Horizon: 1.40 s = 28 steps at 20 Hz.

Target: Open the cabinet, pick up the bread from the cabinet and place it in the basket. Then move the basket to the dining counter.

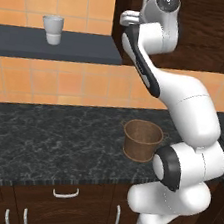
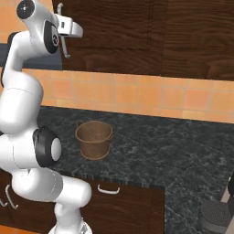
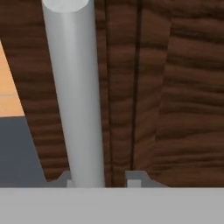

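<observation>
— One arm, reaching right up: the tool (image 3: 98,181) is at the cabinet (image 2: 137,32), with the door's long silver bar handle (image 3: 74,87) running between its fingertips (image 3: 133,178).

— Closed on it, then?

— Not yet. From the hand view the bar sits tight against the left tip, while the right tip stands a little off, so I'd say the fingers are still open around the handle. The door itself lies flush with the one beside it, still shut.

— And the basket?

— The brown woven basket (image 1: 142,140) stands upright on the black speckled granite bench (image 1: 55,136), near the front edge, well below the tool and just beside the arm's lower joints. I see nothing inside it from either base view.

— Anything else about?

— Up on a dark shelf (image 1: 52,47) against the orange tiled wall (image 2: 137,96), left of the cabinet, stands a white cup (image 1: 53,29). Below the bench run low dark cabinets with short curved handles (image 2: 108,189).
</observation>
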### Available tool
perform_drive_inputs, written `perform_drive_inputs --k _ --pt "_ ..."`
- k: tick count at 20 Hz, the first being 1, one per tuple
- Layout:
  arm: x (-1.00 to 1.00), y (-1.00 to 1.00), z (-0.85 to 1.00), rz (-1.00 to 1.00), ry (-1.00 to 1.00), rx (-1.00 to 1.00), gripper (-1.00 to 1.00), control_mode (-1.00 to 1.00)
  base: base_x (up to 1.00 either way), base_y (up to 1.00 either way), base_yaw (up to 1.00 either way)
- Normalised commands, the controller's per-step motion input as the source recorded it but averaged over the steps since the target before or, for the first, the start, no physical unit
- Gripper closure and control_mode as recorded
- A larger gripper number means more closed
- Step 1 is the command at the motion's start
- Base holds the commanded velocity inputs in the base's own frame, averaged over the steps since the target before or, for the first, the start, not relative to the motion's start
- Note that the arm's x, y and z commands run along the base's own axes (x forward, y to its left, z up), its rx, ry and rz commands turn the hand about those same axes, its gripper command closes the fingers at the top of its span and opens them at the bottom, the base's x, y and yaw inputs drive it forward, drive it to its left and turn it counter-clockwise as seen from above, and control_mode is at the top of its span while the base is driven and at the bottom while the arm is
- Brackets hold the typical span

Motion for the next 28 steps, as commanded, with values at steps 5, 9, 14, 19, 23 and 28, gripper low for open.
perform_drive_inputs --k 5,9,14,19,23,28 --pt "0.03 0.00 0.00 0.00 0.00 0.00 1.00 -1.00 0.00 0.00 0.00" --pt "-0.18 -0.29 -0.05 0.00 -0.03 0.12 1.00 -1.00 0.00 0.00 0.00" --pt "-0.93 -0.70 -0.07 0.04 -0.16 0.14 1.00 -1.00 0.00 0.00 0.00" --pt "-0.95 -0.79 -0.06 0.36 -0.09 0.05 1.00 -1.00 0.00 0.00 0.00" --pt "-0.97 -0.87 0.00 0.36 0.00 0.00 1.00 -1.00 0.00 0.00 0.00" --pt "-1.00 -0.69 -0.14 0.24 0.00 0.00 1.00 -1.00 0.00 0.00 0.00"
